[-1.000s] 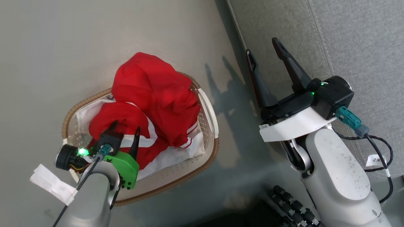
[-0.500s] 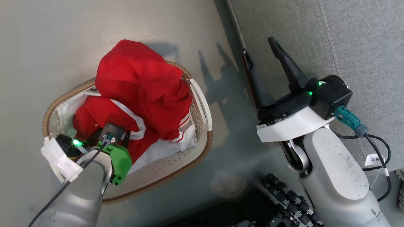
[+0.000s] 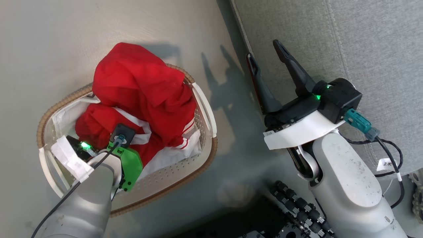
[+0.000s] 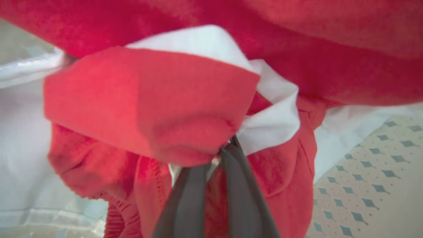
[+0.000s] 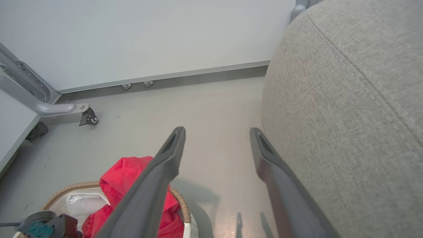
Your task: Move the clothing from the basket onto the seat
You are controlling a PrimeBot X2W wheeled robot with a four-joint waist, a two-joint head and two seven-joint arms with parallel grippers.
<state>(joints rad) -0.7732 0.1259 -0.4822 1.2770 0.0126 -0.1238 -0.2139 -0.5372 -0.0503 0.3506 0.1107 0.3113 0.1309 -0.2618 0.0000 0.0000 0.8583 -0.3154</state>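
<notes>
The left gripper (image 4: 228, 148) is clenched on a fold of the clothing (image 3: 142, 86), heaped in the basket (image 3: 172, 176) on the floor (image 3: 49, 39), while the right gripper (image 3: 264, 51) hangs released beside the seat (image 3: 347, 39).

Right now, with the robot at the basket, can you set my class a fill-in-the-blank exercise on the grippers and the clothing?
1. The clothing in the basket is mostly ____ in colour.
2. The left gripper is ____ on the clothing.
3. The right gripper hangs beside the grey seat with its jaws ____.

Missing words: red; shut; open.
</notes>
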